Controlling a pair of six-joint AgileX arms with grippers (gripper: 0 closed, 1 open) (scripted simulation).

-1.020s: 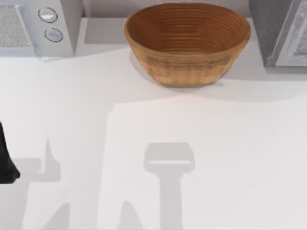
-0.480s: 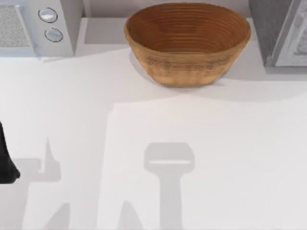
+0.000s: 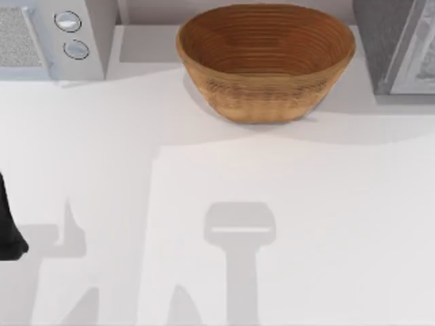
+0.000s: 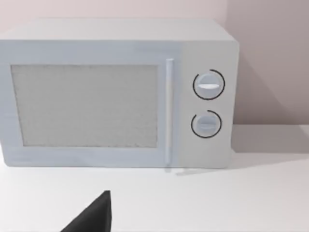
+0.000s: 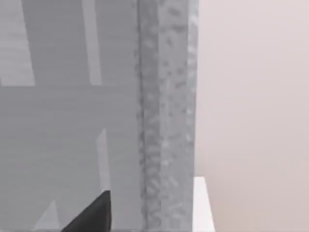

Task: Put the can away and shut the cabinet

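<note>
The can is out of view. The grey cabinet (image 3: 384, 47) stands at the table's back right corner, with a paler panel (image 3: 421, 58) at the picture's edge. In the right wrist view the cabinet's flat grey face (image 5: 67, 121) and a speckled upright edge (image 5: 166, 121) are very close, with my right gripper (image 5: 91, 217) as a dark tip right in front of them. I cannot tell whether the cabinet's door stands open. My left gripper (image 3: 8, 227) is parked at the table's left edge and faces the microwave (image 4: 116, 92).
A large woven bowl (image 3: 265, 61) sits at the back middle of the table. A white microwave (image 3: 51, 37) with two dials stands at the back left. The white tabletop (image 3: 272, 176) stretches in front of them, crossed by the arms' shadows.
</note>
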